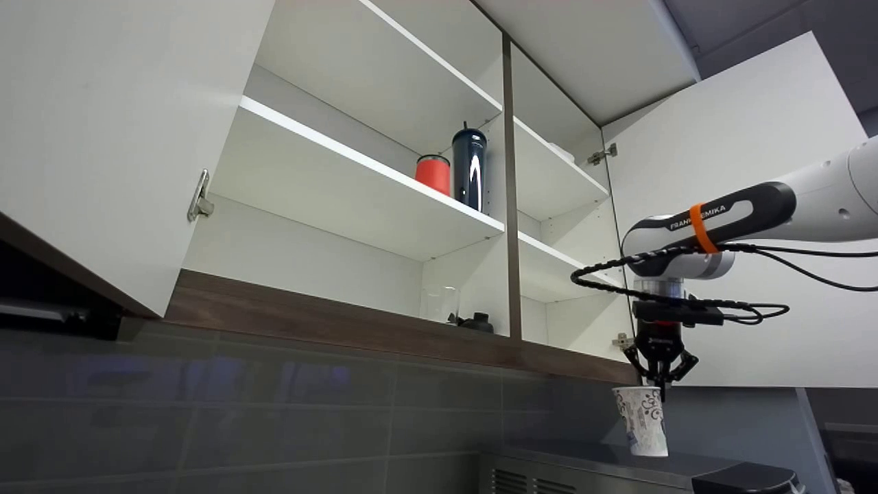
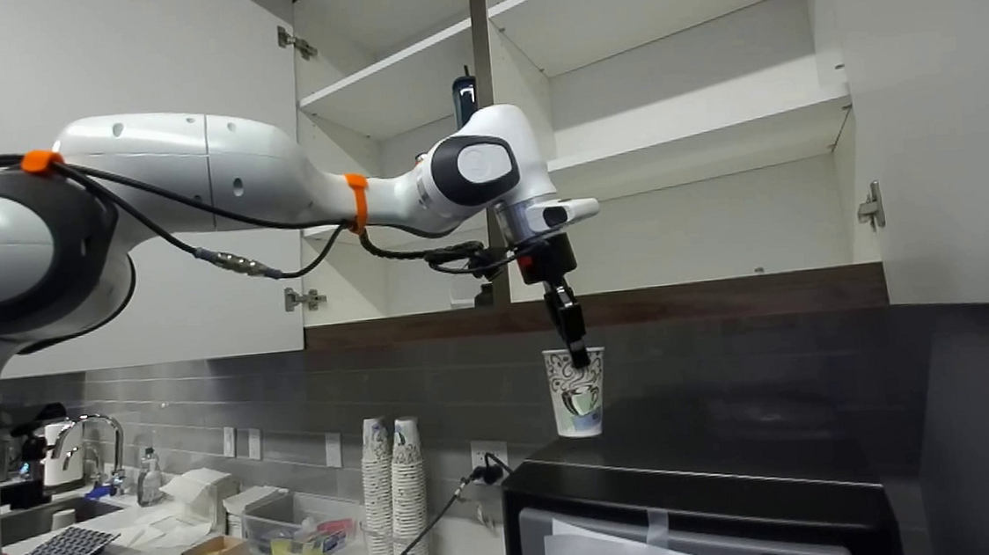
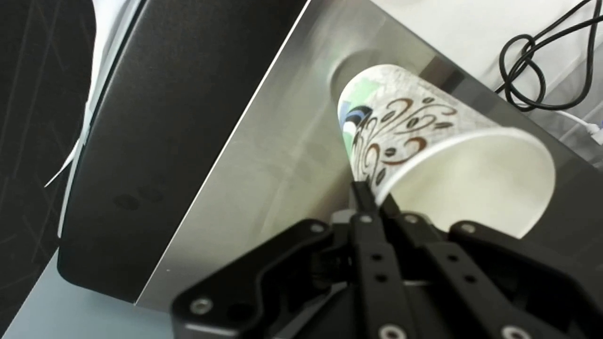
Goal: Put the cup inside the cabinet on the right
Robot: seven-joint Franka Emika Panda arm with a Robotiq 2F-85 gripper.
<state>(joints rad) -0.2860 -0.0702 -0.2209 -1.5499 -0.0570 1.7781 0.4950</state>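
The whitish paper cup with a swirl pattern (image 1: 643,427) (image 2: 577,403) hangs upright over the microwave, lower than the cabinet's dark wood bottom edge. My gripper (image 1: 660,391) (image 2: 579,357) is shut on the cup's rim. In the wrist view one finger of the gripper (image 3: 377,200) is outside the cup (image 3: 410,113) and one inside its mouth. The narrow cabinet section on the right (image 1: 583,319) stands open behind and above the gripper; it also shows at the right in an exterior view (image 2: 702,226). Its white door (image 1: 727,144) (image 2: 950,127) is swung open.
The microwave (image 2: 696,482) is below the cup. A dark divider (image 1: 511,185) separates the wider section, which holds a red cup (image 1: 433,175) and a dark blue bottle (image 1: 469,168). Stacked paper cups (image 2: 394,497) stand on the counter. The wood bottom edge (image 2: 726,297) is behind the gripper.
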